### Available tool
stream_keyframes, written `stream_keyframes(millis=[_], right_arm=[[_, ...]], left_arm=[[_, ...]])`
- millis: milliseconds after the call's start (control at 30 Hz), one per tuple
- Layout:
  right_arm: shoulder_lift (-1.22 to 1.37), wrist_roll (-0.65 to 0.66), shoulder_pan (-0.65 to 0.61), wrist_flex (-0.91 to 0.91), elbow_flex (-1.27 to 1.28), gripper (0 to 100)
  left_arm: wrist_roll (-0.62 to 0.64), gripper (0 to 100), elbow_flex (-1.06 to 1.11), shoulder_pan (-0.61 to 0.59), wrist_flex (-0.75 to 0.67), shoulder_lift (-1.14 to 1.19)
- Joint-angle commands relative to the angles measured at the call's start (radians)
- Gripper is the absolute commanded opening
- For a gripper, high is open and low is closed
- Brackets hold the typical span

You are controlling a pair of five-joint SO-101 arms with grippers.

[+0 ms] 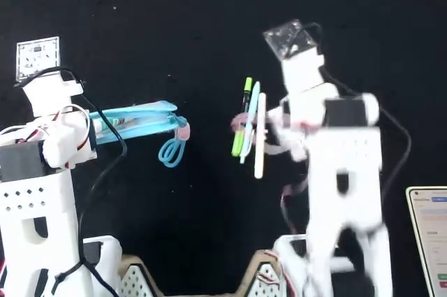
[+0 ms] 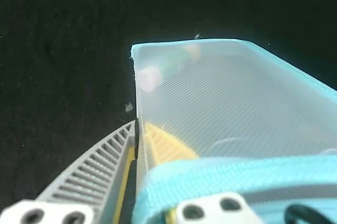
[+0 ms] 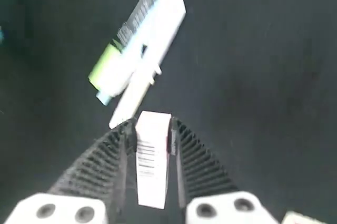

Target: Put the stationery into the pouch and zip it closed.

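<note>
Early going, I judge: some stationery is in the translucent turquoise mesh pouch [image 1: 136, 121] already, and the zipping is all to come. The pouch is held up at 9 o'clock over the black desk [image 1: 209, 31], its woven-trimmed edge clamped in the left gripper's [image 2: 142, 139] ribbed jaws. Toward 3 o'clock of it, the right gripper's [image 3: 151, 126] jaws pinch a flat white bar [image 3: 151, 174], beside a glossy green highlighter [image 1: 239, 142] and a slim pale-blue pen [image 1: 255, 98]
</note>
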Motion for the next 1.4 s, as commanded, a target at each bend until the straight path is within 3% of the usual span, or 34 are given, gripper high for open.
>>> stream_keyframes(millis=[0,167,367,633,833,1367], right_arm=[[-0.265,-0.150,-0.213,-0.069,-0.048,1.1],[-0.432,-0.215,-0.428,-0.160,-0.045,1.1],[-0.495,-0.258,-0.589,-0.311,0.002,1.1],[-0.498,-0.288,-0.735,-0.845,0.323,1.1],[-0.498,-0.287,-0.770,-1.148,0.509,1.1],[-0.490,-0.287,-0.766,-1.596,0.897,1.1]], left_arm=[[0.005,3,0.001,-0.007,-0.003,0.005],[0.005,3,0.001,-0.007,-0.003,0.005],[0.005,3,0.001,-0.007,-0.003,0.005],[0.005,3,0.001,-0.007,-0.003,0.005],[0.005,3,0.002,-0.007,-0.003,0.005],[0.005,3,0.002,-0.007,-0.003,0.005]])
